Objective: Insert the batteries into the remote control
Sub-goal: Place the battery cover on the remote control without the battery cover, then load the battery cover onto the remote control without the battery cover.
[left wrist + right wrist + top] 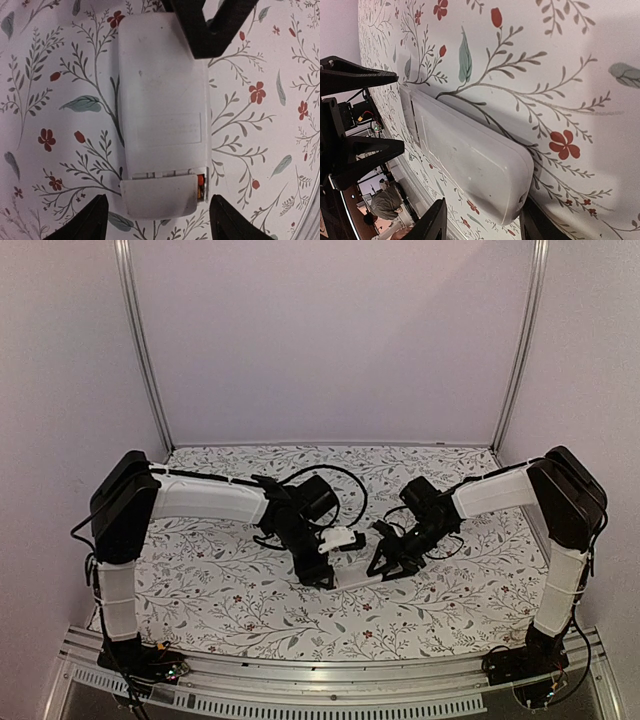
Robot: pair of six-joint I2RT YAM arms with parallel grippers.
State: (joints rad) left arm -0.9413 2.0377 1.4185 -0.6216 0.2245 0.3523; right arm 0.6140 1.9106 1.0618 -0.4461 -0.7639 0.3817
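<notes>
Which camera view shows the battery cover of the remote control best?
The left wrist view: the cover lies on the lower end of the remote control, with an orange battery showing at its right edge. The right wrist view shows the remote slantwise, cover unclear. The top view shows only a small white shape.

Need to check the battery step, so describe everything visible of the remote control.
The remote control is a slim white handset of matte plastic, lying flat, plain back up, on the floral tablecloth. At one end its cover sits askew, not fully seated; an orange-red battery shows in the gap at one corner. The right pincer straddles the opposite rounded end; whether it clamps cannot be told. The left pincer stands open either side of the cover end, not touching.
</notes>
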